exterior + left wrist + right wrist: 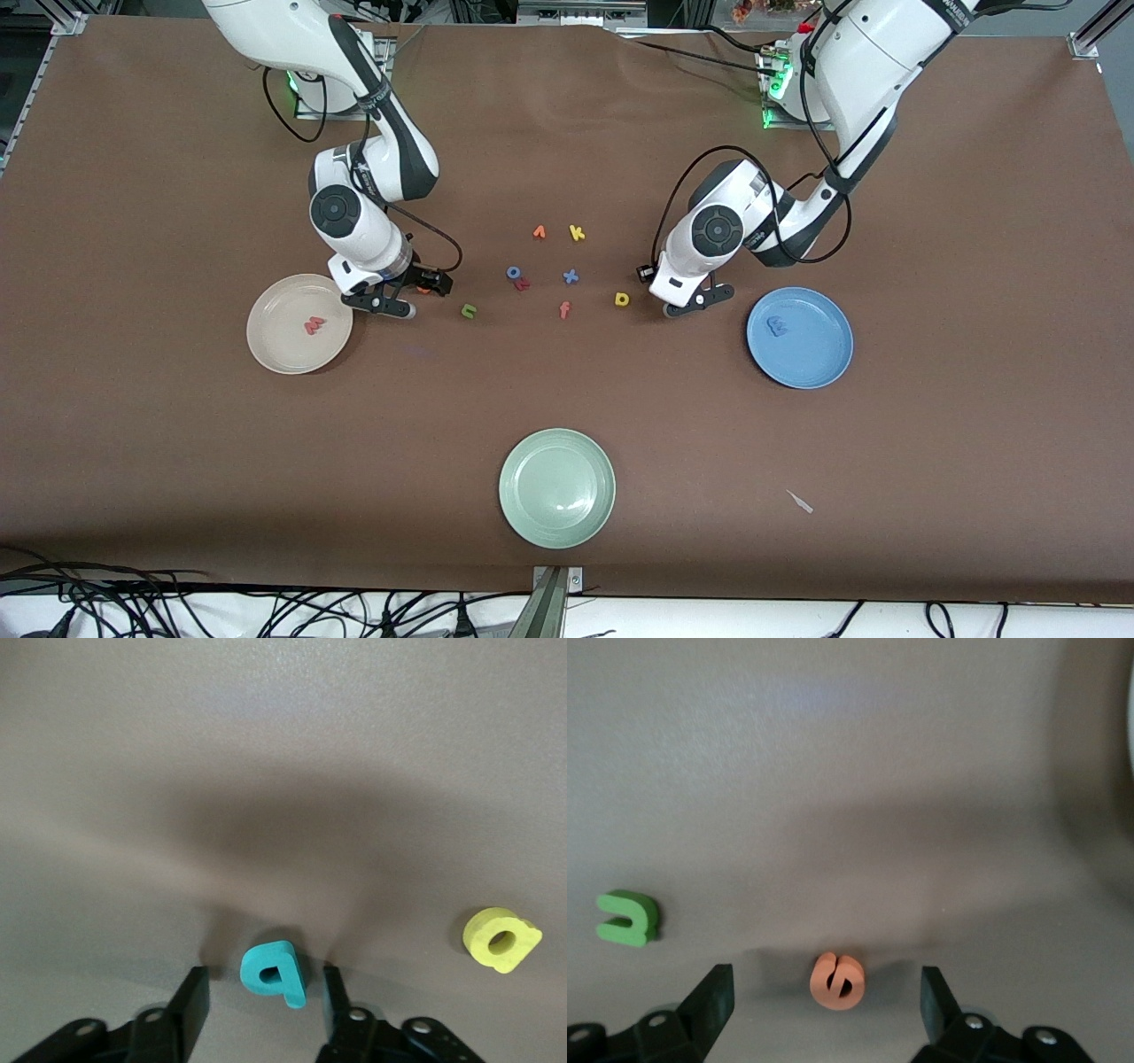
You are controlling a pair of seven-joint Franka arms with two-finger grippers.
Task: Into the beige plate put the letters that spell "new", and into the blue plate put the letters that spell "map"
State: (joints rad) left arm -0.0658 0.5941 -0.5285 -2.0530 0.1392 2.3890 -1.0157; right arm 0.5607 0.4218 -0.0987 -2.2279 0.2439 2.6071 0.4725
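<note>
My left gripper (700, 301) is down at the table between the yellow "a" (622, 299) and the blue plate (824, 368). Its open jaws (263, 992) straddle the teal "p" (275, 973) with a gap on each side; the yellow "a" (500, 939) lies off to one side. The blue "m" (779, 326) lies in the blue plate. My right gripper (415, 295) is low beside the beige plate (275, 350), which holds the salmon-red "w" (315, 326). Its jaws (827, 992) stand wide open around the orange "e" (838, 981). The green "n" (469, 310) (627, 918) lies nearby.
Loose letters sit mid-table between the arms: an orange one (539, 232), yellow "k" (577, 233), blue "o" (514, 273), red "r" (523, 284), a blue cross shape (570, 276), salmon "f" (564, 309). A pale green plate (556, 523) lies nearer the camera, a white scrap (800, 501) beside it.
</note>
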